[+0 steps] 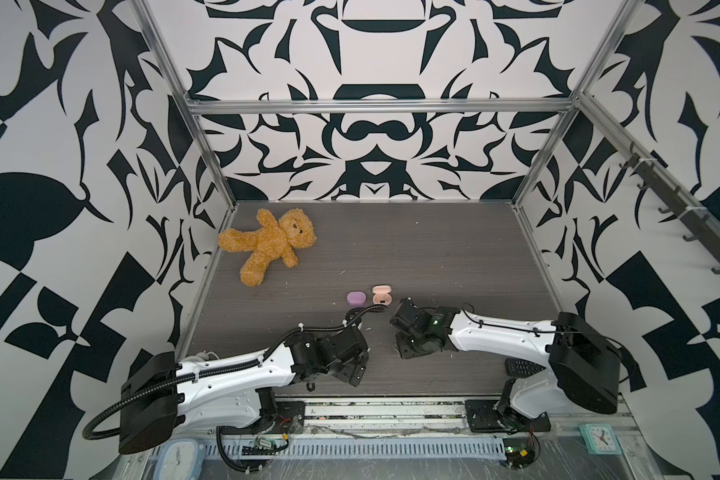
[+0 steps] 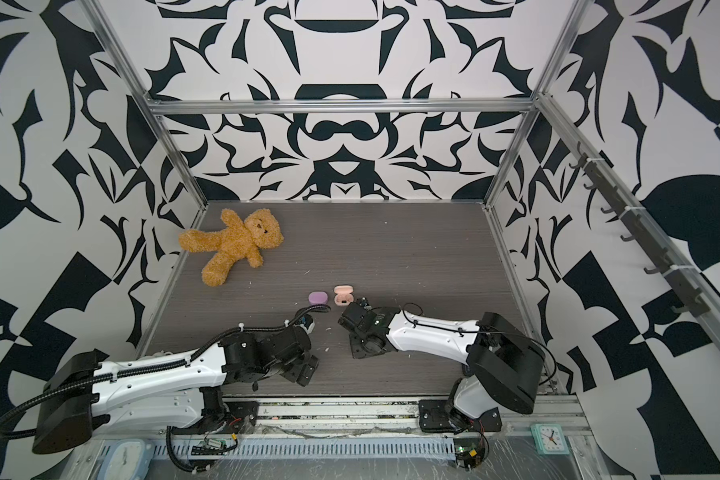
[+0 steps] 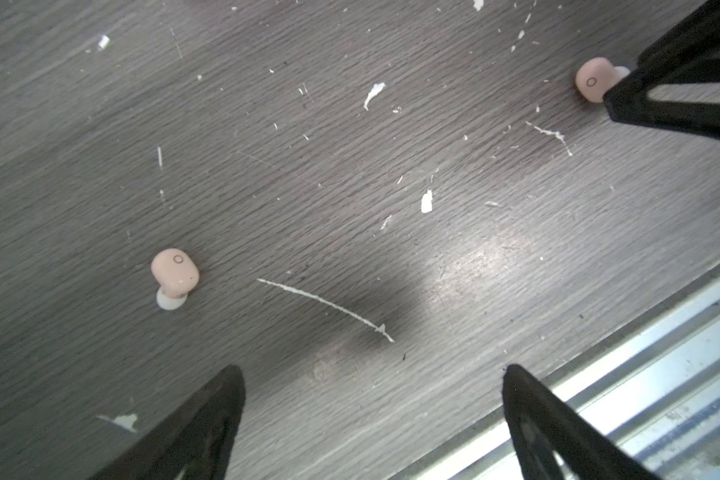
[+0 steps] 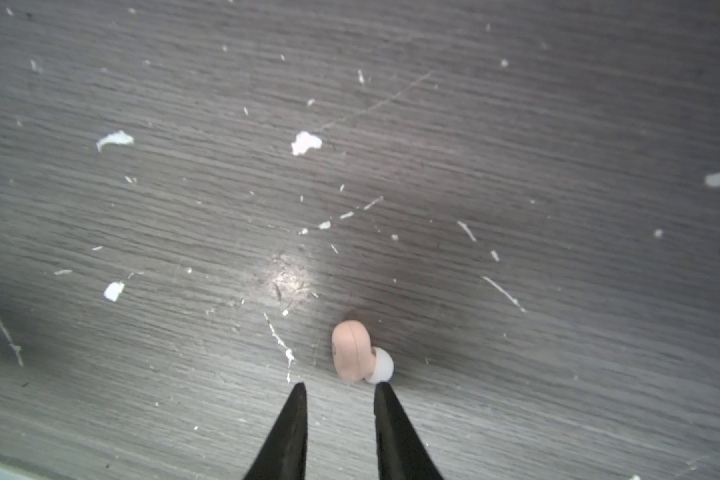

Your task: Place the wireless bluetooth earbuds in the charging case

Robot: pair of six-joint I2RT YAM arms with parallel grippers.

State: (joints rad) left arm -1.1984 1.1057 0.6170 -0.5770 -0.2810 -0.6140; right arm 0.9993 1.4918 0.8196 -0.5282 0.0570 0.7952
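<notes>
My right fingers stand narrowly apart, empty, tips just short of a peach bud on the near table; my left gripper gapes wide near another bud. Probably light and slick: I'd pinch the hard body, not the soft tip. Beyond, the peach case lies open.

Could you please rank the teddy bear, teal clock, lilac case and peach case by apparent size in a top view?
1. teddy bear
2. teal clock, nearer the camera
3. lilac case and peach case, too alike to rank
</notes>
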